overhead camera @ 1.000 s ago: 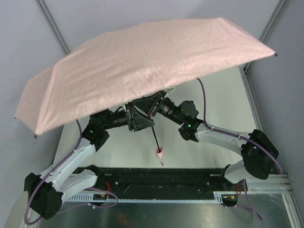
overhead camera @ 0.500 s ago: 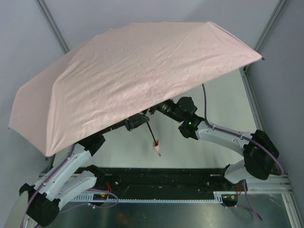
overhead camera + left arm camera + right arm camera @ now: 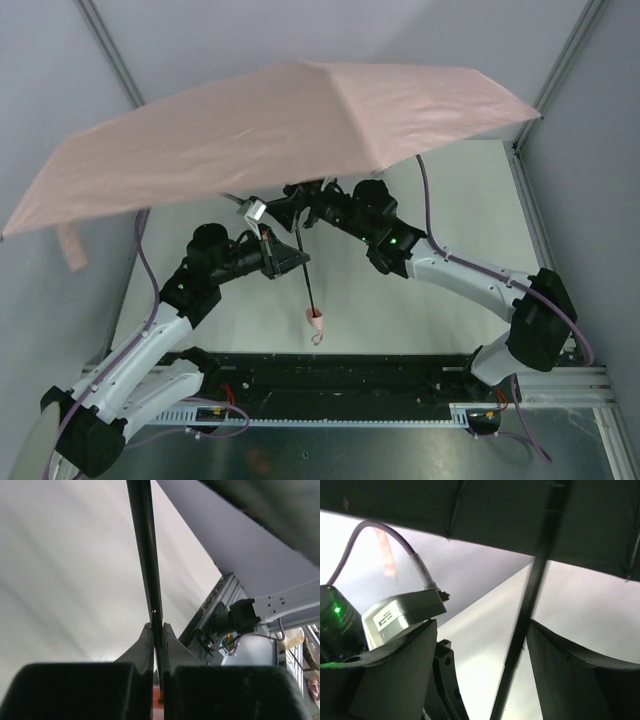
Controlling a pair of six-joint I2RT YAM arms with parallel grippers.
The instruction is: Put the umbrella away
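the open umbrella [image 3: 270, 140] of pale pink fabric is held up over the white table [image 3: 465, 215], its canopy spread above both arms. the left gripper [image 3: 156, 630] is clenched on the thin dark shaft [image 3: 145, 545], above the small pink handle [image 3: 314, 322]. the right gripper [image 3: 482, 630] is released, its fingers wide apart, and the shaft passes between them. a white label on a grey box [image 3: 402, 611] is too small to read.

Umbrella [image 3: 280, 130] flatter now, shaft [image 3: 307, 285] steeper.
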